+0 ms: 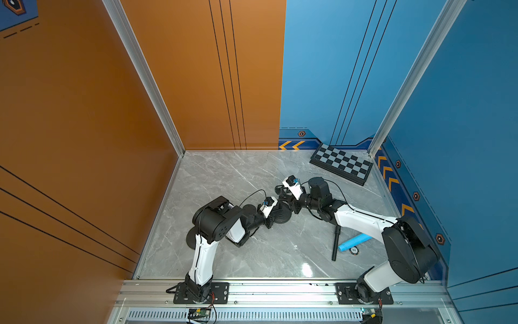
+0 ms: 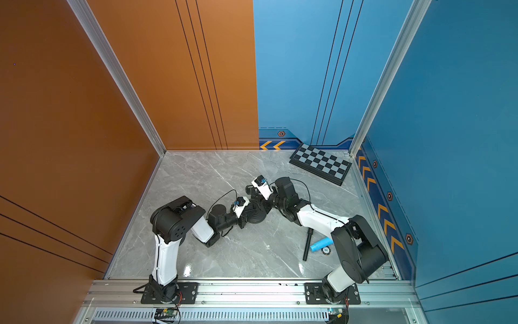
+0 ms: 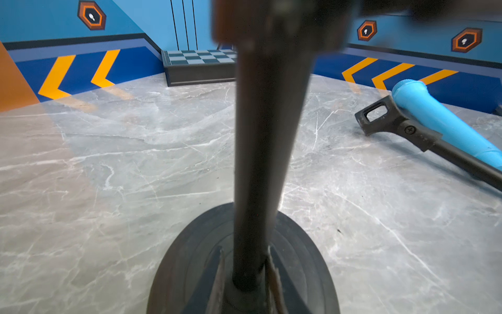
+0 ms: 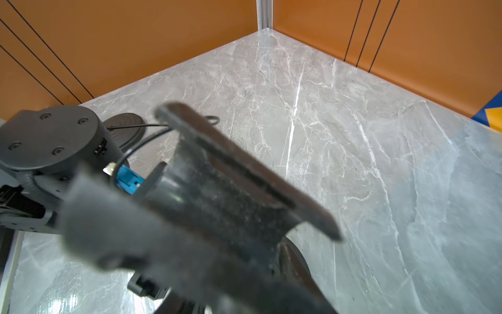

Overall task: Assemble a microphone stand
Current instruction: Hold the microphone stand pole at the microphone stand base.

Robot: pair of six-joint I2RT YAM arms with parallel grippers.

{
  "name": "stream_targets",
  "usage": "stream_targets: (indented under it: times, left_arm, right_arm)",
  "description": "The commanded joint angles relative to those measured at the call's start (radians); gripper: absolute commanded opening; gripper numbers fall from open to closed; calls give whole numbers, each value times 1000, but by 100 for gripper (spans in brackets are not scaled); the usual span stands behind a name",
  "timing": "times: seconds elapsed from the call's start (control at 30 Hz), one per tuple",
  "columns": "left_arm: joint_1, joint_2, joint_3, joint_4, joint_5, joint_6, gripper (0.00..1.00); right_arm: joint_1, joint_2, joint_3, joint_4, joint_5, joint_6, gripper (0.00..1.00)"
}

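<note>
Upright pole [image 3: 269, 136] sits between left claw [image 3: 246, 274] tips.

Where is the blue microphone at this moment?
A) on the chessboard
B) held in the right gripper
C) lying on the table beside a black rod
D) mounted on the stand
C: in a top view the blue microphone lies on the table beside the black rod.

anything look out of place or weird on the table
A chessboard sits skewed in the far corner, unrelated to this job. The blue microphone lies flat beside the loose black rod, not yet mounted.
</note>
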Motion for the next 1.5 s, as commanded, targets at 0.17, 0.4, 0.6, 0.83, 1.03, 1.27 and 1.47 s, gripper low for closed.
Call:
stream_targets:
  times: [0.17, 0.4, 0.6, 0.83, 1.03, 1.27, 1.47]
  left_arm:
    - [4, 17, 0, -10, 12, 14, 31]
    - [3, 25, 1, -10, -25, 9, 35]
    - [2, 33, 6, -10, -43, 3, 37]
    - [1, 34, 6, -10, -52, 1, 38]
    - [2, 34, 4, -10, -43, 4, 40]
    - [5, 36, 4, -10, -24, 5, 41]
    - [8, 34, 3, -9, -11, 10, 41]
  right_arm:
    - [-1, 43, 52, -39, 8, -37, 21]
    - [120, 11, -50, -12, 458, 92, 7]
    - [303, -2, -108, 41, 925, 229, 7]
    - [296, -1, -104, 31, 803, 224, 21]
    - [137, -49, -36, -112, 350, 90, 40]
    - [22, -34, 34, -215, 134, -43, 50]
    - [-19, 6, 79, -202, -37, -120, 50]
